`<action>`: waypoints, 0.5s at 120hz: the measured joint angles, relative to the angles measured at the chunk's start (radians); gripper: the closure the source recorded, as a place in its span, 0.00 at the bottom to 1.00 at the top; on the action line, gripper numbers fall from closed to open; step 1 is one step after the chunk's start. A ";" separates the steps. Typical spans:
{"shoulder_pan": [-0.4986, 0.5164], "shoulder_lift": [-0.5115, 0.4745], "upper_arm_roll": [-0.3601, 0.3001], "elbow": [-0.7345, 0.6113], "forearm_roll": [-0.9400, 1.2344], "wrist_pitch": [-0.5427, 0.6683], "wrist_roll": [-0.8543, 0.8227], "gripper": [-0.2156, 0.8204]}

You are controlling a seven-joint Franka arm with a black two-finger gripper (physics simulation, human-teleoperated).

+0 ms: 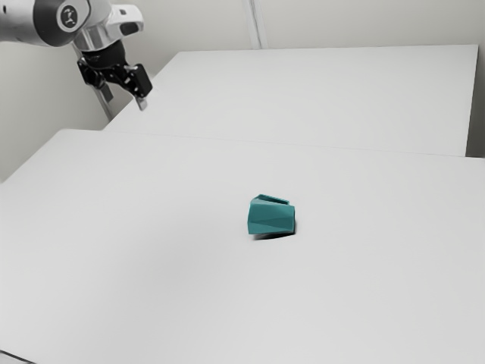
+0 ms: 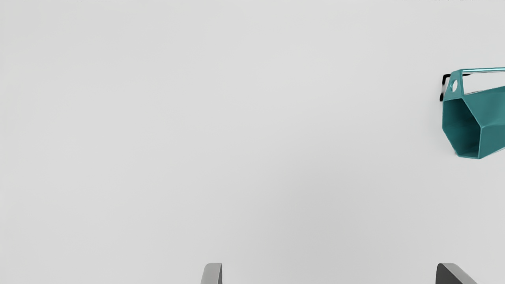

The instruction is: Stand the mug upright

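Okay so your fingers point(image 1: 142, 104) are spread wide with nothing between them, up over the far part of the table point(image 1: 151, 288) toward the exterior view's left. Your mug point(image 1: 271, 218) is lying on its side, well apart from them and well in from the table's edges you can see. You've got bare tabletop all around it, and in the wrist view its open rim and handle face bare table too.

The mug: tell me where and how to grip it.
From above, I'd close the open gripper across the mug's faceted body, clear of the handle: the mug lies on its side, flanks exposed and handle off to one side.
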State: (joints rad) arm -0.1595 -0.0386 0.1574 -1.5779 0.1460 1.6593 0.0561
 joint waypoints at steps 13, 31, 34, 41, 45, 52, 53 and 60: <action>0.010 -0.004 0.006 -0.007 0.020 0.022 0.021 0.22; 0.021 -0.006 0.009 -0.013 0.029 0.043 0.045 0.23; 0.022 -0.005 0.010 -0.014 0.029 0.046 0.048 0.23; 0.018 -0.007 0.010 -0.026 0.030 0.060 0.055 0.23; 0.013 -0.010 0.013 -0.043 0.027 0.075 0.058 0.23; 0.003 -0.012 0.020 -0.079 0.017 0.109 0.062 0.23; 0.001 -0.013 0.022 -0.085 0.016 0.115 0.063 0.23; -0.007 -0.013 0.032 -0.122 0.008 0.155 0.064 0.23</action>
State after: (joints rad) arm -0.1664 -0.0520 0.1894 -1.7001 0.1541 1.8146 0.1203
